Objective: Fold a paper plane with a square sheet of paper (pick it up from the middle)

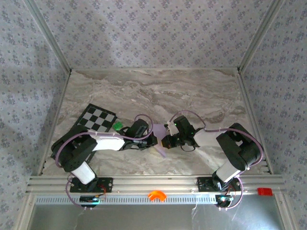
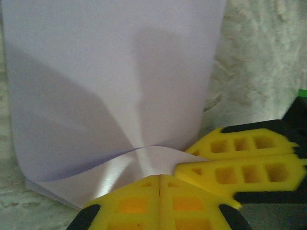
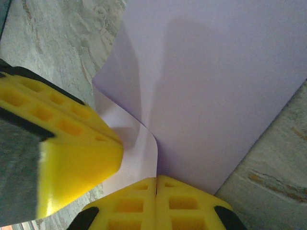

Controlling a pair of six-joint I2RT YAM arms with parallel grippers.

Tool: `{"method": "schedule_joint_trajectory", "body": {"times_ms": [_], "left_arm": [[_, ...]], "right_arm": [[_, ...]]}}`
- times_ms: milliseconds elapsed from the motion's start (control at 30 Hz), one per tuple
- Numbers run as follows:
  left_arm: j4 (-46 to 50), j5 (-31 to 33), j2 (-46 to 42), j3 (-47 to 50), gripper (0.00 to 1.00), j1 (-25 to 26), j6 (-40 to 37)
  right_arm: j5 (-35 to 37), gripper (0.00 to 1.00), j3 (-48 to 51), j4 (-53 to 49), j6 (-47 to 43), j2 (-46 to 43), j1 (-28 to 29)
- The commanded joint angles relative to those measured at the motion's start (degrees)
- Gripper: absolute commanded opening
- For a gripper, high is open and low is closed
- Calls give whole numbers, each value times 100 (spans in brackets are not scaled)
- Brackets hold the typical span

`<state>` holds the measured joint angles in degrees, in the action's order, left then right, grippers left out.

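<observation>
Top view: we see both arms reaching inward and meeting over the middle of the surface (image 1: 192, 96). The paper (image 1: 159, 131), pale lilac, sits between the left gripper (image 1: 151, 140) and the right gripper (image 1: 168, 140), with one tip pointing toward the near edge. It seems to be held off the surface, though we can't be sure. A checkerboard (image 1: 98, 119) lies beyond the left arm, and a green block (image 1: 117, 126) is just beside its right corner.

Left wrist: the left gripper (image 2: 159, 184) is pressed together and pinches the paper's (image 2: 110, 81) near edge. The paper rises ahead, creased. The right gripper (image 2: 199, 160) is clamped on the same edge, just beside.

Right wrist: the right gripper (image 3: 156, 184) is pressed together on the paper (image 3: 216, 81). The left gripper (image 3: 110, 146) bites it alongside.
</observation>
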<state>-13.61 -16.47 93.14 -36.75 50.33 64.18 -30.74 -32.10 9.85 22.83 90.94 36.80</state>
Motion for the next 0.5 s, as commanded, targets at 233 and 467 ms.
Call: {"method": "schedule_joint_trajectory", "body": {"times_ms": [233,467], "left_arm": [[390,206,110,180,5,38,-27],[569,231,-267,-150,7,31,-161]], "right_arm": [[385,0,72,-449,-103,223,35],[414,0,76,-469,-112,223,27]]}}
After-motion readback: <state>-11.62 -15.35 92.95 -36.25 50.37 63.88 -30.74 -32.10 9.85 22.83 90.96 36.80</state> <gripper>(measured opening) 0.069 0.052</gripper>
